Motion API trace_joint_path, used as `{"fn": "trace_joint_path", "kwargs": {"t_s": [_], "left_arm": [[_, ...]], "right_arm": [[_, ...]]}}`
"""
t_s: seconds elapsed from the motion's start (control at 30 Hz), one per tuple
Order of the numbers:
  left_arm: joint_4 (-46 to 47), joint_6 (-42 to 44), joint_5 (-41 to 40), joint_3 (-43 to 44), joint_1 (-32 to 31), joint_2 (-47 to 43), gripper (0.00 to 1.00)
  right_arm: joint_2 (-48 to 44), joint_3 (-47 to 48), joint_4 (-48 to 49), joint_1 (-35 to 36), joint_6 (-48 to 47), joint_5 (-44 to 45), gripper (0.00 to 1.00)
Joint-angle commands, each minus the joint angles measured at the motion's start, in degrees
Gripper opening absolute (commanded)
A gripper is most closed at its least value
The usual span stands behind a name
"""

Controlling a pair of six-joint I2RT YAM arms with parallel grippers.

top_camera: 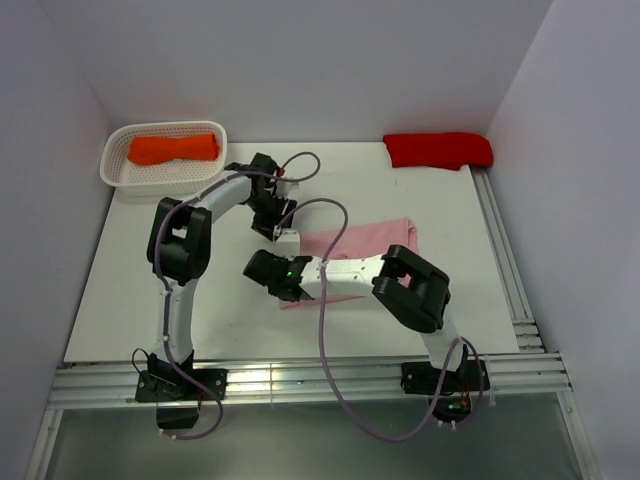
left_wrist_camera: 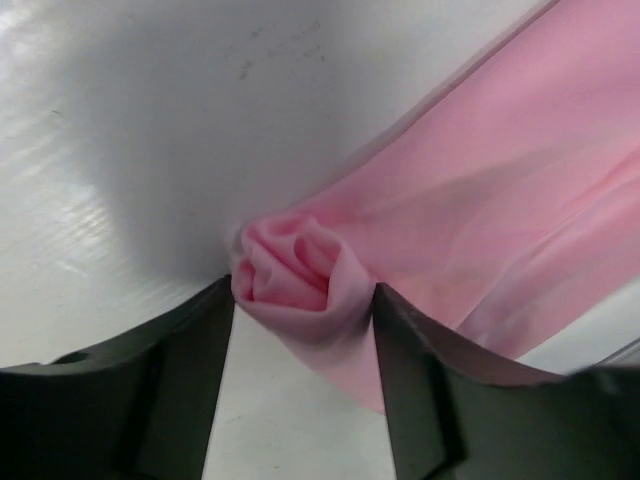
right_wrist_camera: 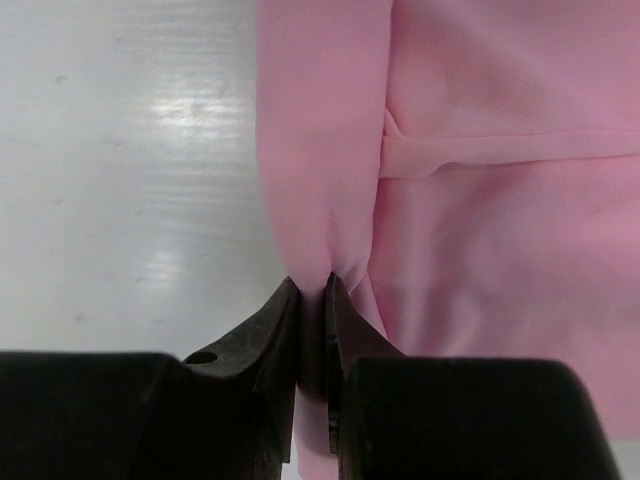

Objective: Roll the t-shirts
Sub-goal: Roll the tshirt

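The light pink t-shirt (top_camera: 365, 240) lies near the middle of the table (top_camera: 120, 270) as a long folded strip, its right end angled toward the far side and its left end under the two grippers. That left end is wound into a small tight roll (left_wrist_camera: 295, 265), the spiral of its layers showing in the left wrist view, with the unrolled cloth running away flat behind it. The left gripper (left_wrist_camera: 303, 288) stands over this roll with its jaws spread, one dark finger (left_wrist_camera: 190, 370) on each side; the tips sit right at the roll's sides, and the roll looks round rather than squeezed. The right gripper (right_wrist_camera: 312, 280) reaches in from the right, low across the near edge of the strip, its jaws drawn almost together and pinching a thin fold of the pink cloth at the edge, where the fabric puckers into the tips. Well apart from this, at the far left corner, a white basket (top_camera: 112, 172) holds the orange bundle (top_camera: 172, 149). The red bundle (top_camera: 438, 150) rests on the table at the far right, close to the back wall.
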Motion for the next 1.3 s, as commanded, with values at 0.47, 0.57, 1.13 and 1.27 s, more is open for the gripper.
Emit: {"fn": "trace_joint_path", "kwargs": {"t_s": [0.47, 0.57, 1.13, 1.27], "left_arm": [[0.95, 8.94, 18.83, -6.13, 12.15, -13.75, 0.74], [3.67, 10.17, 19.80, -11.23, 12.68, -14.20, 0.74], [17.30, 0.44, 15.77, -18.19, 10.31, -7.87, 0.56], [16.17, -1.42, 9.09, -17.49, 7.59, -8.57, 0.33]], "right_arm": [[-6.45, -33.86, 68.95, -9.48, 26.54, -30.38, 0.08], [-3.20, -35.44, 75.46, -10.10, 30.76, -32.22, 0.07], [3.23, -41.69, 91.39, -10.98, 39.74, -34.51, 0.08], [-0.89, -41.25, 84.55, -11.16, 36.32, -33.81, 0.21]]}}
